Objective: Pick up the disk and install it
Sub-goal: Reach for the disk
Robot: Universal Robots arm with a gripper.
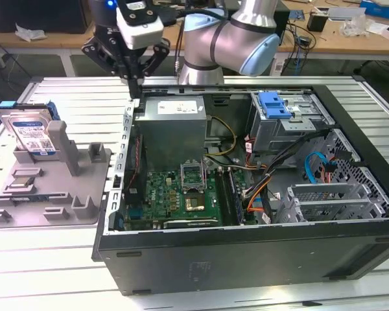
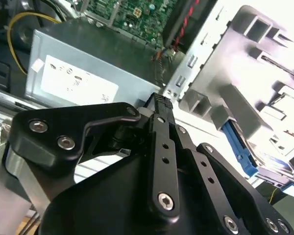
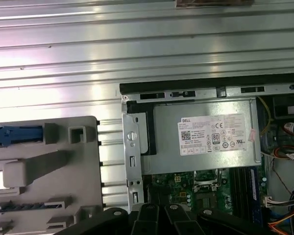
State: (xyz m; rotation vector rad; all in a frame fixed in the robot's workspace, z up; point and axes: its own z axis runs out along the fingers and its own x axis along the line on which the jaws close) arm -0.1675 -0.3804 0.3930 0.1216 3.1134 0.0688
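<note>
The disk [image 1: 31, 133], a silver drive with a white-and-blue label in a blue rail, leans upright in a slot at the back of the grey fixture [image 1: 52, 194] at the exterior view's left. Its blue rail also shows in the second wrist view [image 2: 241, 149] and the first wrist view [image 3: 14, 135]. My gripper [image 1: 136, 89] hangs above the back left corner of the open computer case [image 1: 246, 259], to the right of the disk and apart from it. Its fingers [image 2: 161, 105] are shut with nothing between them.
Inside the case a grey power supply [image 1: 175, 123] lies just below the gripper, with the green motherboard [image 1: 181, 194] in front of it. A blue-handled drive bay [image 1: 275, 105] sits at the back right, among loose cables [image 1: 314, 165]. The ribbed metal table [image 1: 52, 278] carries everything.
</note>
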